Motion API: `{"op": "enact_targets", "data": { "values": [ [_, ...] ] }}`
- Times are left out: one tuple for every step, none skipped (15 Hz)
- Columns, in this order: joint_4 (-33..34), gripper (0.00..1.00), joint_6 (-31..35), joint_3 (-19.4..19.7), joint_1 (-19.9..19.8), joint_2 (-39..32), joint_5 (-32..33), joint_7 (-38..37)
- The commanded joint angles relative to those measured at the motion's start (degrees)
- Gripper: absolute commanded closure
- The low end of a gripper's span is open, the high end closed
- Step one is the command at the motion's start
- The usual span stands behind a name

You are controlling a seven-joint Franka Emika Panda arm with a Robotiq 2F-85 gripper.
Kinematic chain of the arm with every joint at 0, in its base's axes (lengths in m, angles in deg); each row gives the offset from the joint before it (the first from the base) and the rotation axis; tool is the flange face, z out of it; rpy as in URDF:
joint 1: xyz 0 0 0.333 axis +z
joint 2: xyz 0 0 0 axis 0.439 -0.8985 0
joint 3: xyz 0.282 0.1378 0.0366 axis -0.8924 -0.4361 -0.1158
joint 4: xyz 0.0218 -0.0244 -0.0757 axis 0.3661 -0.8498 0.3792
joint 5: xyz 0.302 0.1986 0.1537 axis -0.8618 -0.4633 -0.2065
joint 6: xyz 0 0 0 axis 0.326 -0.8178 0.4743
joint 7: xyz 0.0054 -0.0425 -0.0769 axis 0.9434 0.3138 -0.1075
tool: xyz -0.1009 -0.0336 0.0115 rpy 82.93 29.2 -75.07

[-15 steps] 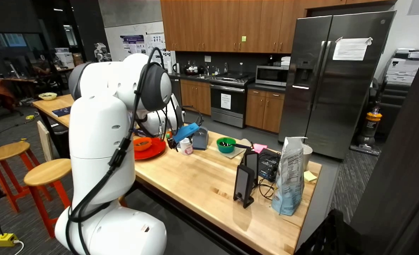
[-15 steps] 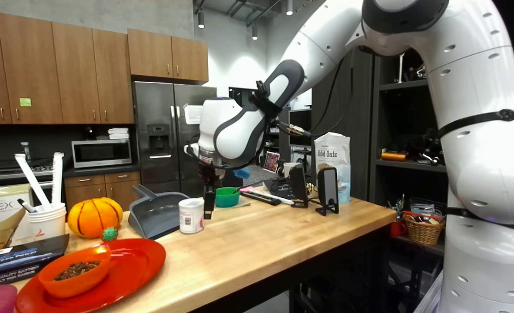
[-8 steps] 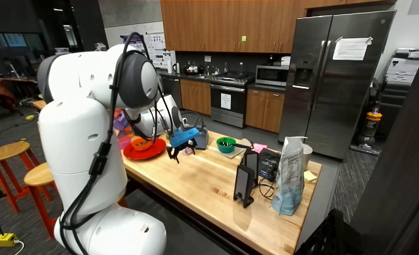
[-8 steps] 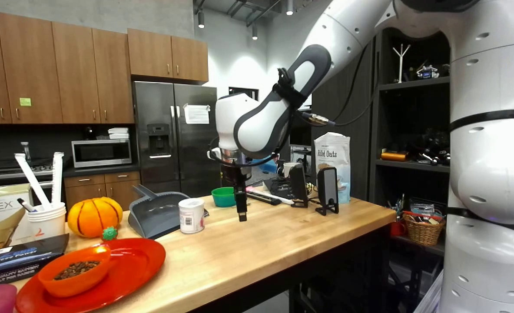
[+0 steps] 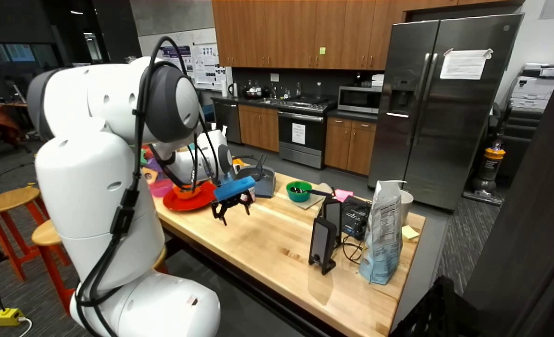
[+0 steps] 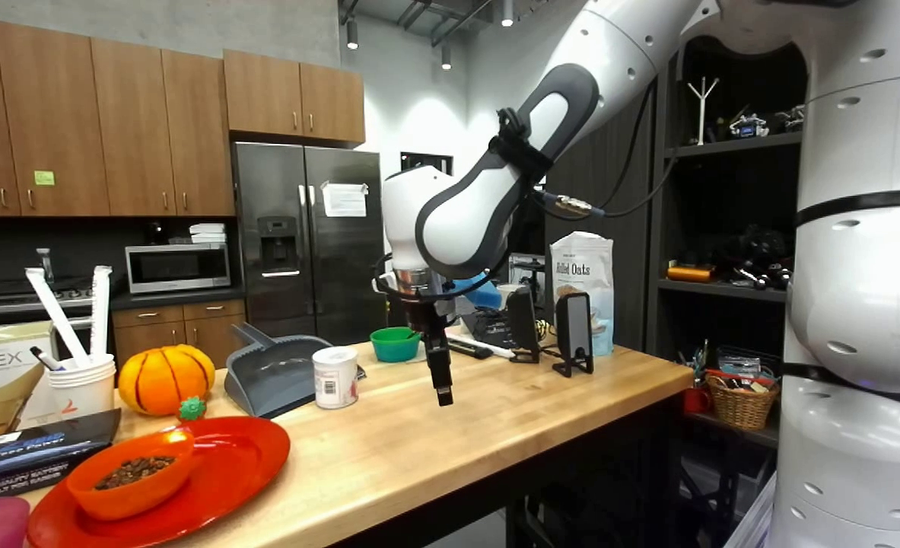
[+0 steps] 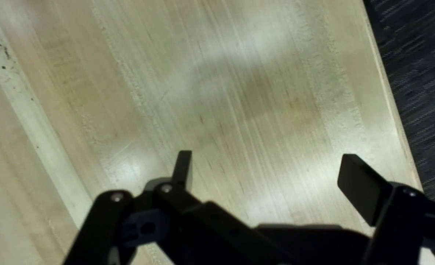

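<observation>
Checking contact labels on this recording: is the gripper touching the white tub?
Apart. An exterior view shows the gripper off to one side of the tub, with tabletop plainly visible between them.

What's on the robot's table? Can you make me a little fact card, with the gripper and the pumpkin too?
Gripper: the gripper is open and empty, above the wooden table
Close by: white canister, upright, not touched; grey dustpan beside it
Pumpkin: the pumpkin is orange with dark stripes
Bowls: orange bowl of brown bits, on a red plate; green bowl
Bag: the bag reads Rolled Oats
</observation>
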Motion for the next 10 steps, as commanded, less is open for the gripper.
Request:
{"op": "enact_targets", "data": {
  "values": [
    [1.9, 0.00, -0.2, -0.5, 0.6, -1.5, -0.3, 0.2],
    [3.0, 0.00, 0.0, -0.6, 0.7, -2.6, 0.1, 0.0],
    [3.9, 0.00, 0.4, -0.7, 0.8, -3.5, -0.4, 0.5],
    [5.2, 0.00, 0.8, -0.8, 0.9, -4.9, -0.5, 0.5],
    [6.5, 0.00, 1.1, -0.9, 1.0, -6.1, -0.2, 0.5],
    [7.8, 0.00, 1.8, -1.0, 1.1, -7.3, -0.5, 1.1],
    [9.2, 0.00, 2.6, -1.2, 1.2, -8.7, -0.2, 1.2],
    [10.7, 0.00, 3.0, -1.3, 1.4, -10.0, 0.7, 1.0],
    [12.2, 0.00, 3.4, -1.5, 1.5, -11.3, 1.1, 1.0],
    [13.9, 0.00, 4.1, -1.6, 1.6, -12.6, 1.4, 1.2]
  ]
}}
